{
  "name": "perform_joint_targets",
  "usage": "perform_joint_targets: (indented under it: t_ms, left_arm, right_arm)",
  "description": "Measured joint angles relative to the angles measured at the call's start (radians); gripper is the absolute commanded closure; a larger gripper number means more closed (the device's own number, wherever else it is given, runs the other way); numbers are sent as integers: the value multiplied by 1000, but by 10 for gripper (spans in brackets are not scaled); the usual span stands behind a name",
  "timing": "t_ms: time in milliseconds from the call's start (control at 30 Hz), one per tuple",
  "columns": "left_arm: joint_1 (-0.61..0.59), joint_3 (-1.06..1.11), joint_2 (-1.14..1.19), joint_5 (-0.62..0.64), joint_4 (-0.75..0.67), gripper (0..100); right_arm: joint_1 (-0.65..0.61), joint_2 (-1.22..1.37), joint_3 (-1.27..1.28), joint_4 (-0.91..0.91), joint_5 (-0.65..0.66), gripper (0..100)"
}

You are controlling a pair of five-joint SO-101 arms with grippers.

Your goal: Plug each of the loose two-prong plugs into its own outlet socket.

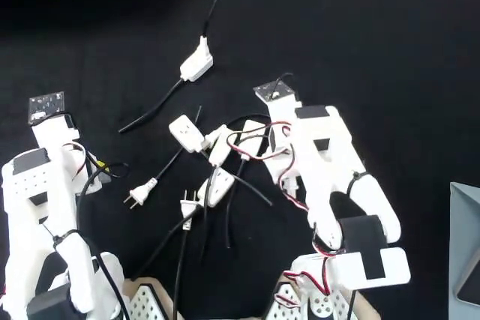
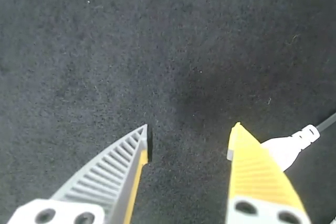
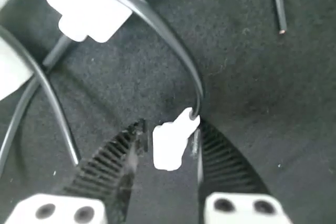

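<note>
The right hand (image 3: 170, 129) is part open around a plug (image 3: 170, 145), a white body standing between its two ribbed fingers. The plug's black cable (image 3: 157, 19) arcs away toward the top left of the right wrist view. There a white socket block (image 3: 86, 11) lies on the black tabletop (image 3: 252, 77), apart from the plug. The left hand (image 2: 191, 129) is released, its fingers spread over bare cloth and holding nothing. A white plug end (image 2: 286, 148) lies just beside its yellow finger (image 2: 252, 166), at the right edge of the left wrist view. In the high view, two loose plugs lie at lower centre with prongs exposed: the first loose plug (image 1: 142, 192) and the second loose plug (image 1: 189, 204). Neither touches a socket. The centre socket (image 1: 186, 133) sits just above them, touching another white body (image 1: 220, 144). Whether those two are mated cannot be told. The upper socket (image 1: 196, 65) lies well apart toward the top centre, with its cable running off the top edge. Task status, as a judgement: no insertion can be confirmed complete. One plug is between the right fingers and must still be gripped, carried to a socket and aligned prongs first. At least two more plugs remain to be picked up and seated.
</note>
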Motion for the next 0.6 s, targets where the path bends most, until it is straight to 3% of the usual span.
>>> perform_joint_targets:
  t_ms: [233,400,600]
  left_arm:
    - [0,0,0,0,0,755]
    - [0,0,0,0,0,755]
    - [0,0,0,0,0,755]
  right_arm:
    - [0,11,0,57,-20,867]
    - [5,12,0,26,-41,960]
    - [6,12,0,-8,-46,966]
